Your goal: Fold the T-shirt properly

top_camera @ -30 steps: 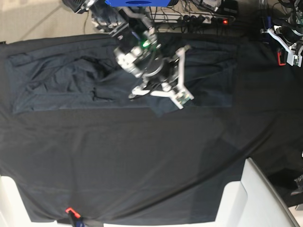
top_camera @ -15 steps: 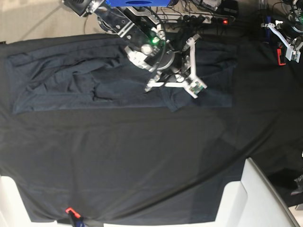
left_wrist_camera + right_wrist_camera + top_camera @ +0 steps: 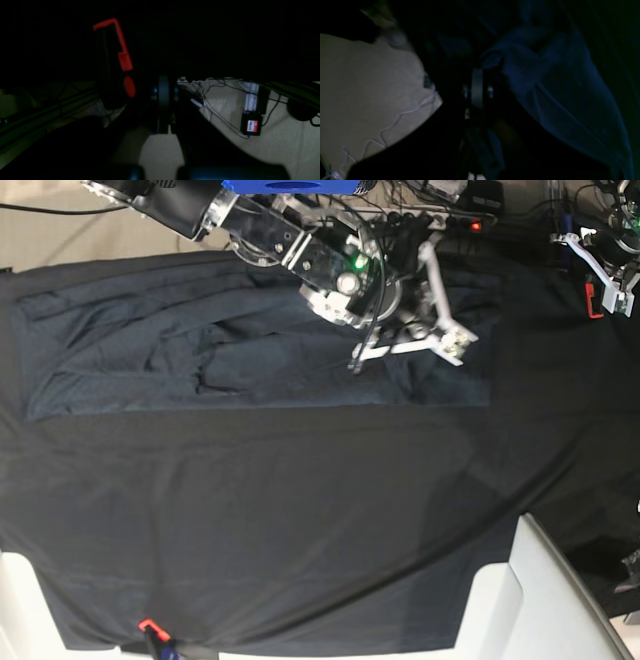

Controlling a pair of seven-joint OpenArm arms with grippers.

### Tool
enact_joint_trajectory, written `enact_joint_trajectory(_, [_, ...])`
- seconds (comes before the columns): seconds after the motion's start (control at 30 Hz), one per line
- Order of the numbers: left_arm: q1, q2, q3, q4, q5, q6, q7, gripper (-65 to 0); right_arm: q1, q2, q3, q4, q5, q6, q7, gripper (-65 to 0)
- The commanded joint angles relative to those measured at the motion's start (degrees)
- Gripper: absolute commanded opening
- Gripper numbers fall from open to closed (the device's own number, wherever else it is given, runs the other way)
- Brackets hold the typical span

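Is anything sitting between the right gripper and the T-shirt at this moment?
Nothing visible. The right gripper is shut on a fold of the T-shirt, and no other object shows between them in either view.

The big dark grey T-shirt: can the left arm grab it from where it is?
Probably not right now. The left gripper sits shut near the table's far corner, away from the dark slate-grey T-shirt, which the right gripper is pulling. Nothing blocks the way.

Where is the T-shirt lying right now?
In the base view, the T-shirt lies spread across the far half of the black tablecloth, under the right gripper.
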Motion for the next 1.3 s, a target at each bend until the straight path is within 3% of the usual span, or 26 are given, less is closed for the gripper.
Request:
enact_joint_trajectory(0.0, [0.56, -1.04, -0.45, 0.60, -0.05, 0.01, -0.65, -65.0, 0.68, -1.40, -0.05, 0.38, 0.64, 0.42, 2.14, -65.0])
enact_joint_trajectory(0.43, [0.56, -1.04, -0.36, 0.60, -0.05, 0.01, -0.65, -65.0, 0.68, -1.49, 0.04, -2.17, 0.64, 0.42, 4.43, -64.5])
enact_joint_trajectory(0.5, [0.56, -1.04, -0.27, 0.60, -0.05, 0.01, -0.65, -65.0, 0.77, -1.57, 0.21, -2.26, 0.64, 0.42, 4.43, -60.9])
enact_joint_trajectory(0.7, [0.56, -1.04, -0.27, 0.60, -0.05, 0.01, -0.65, -65.0, 2.35, -1.57, 0.13, -2.52, 0.64, 0.33, 4.07, -37.5])
enact_joint_trajectory(0.77, [0.56, -1.04, -0.36, 0.60, -0.05, 0.01, -0.65, -65.0, 2.53, -1.57, 0.21, -2.52, 0.64, 0.33, 4.07, -32.6])
enact_joint_trajectory(0.9, [0.56, -1.04, -0.27, 0.51, -0.05, 0.01, -0.65, -65.0, 3.14, -0.87, 1.09, 1.52, 0.29, -0.02, 3.99, -31.8])
enact_joint_trajectory(1.07, [0.91, -1.04, -0.36, 0.51, -0.13, 0.01, -0.65, -65.0, -3.18, 5.20, 12.35, 15.85, 0.37, -0.02, 2.76, -33.2])
enact_joint_trajectory(1.13, [0.83, -0.86, -0.36, 1.04, -1.19, -2.54, -0.56, -65.0, -7.76, 6.78, 19.47, 20.34, 0.37, -0.02, 2.84, -35.9])
enact_joint_trajectory(1.2, [0.39, -0.07, -0.54, 2.00, -6.73, -9.40, 0.23, -65.0, -11.45, 7.13, 25.53, 22.71, 0.37, 0.07, 2.84, -37.5])
enact_joint_trajectory(1.27, [-0.32, -0.16, -1.07, 3.15, -15.52, -15.73, 4.80, -65.0, -14.70, 8.71, 31.25, 23.15, 0.55, 0.42, 2.84, -38.0])
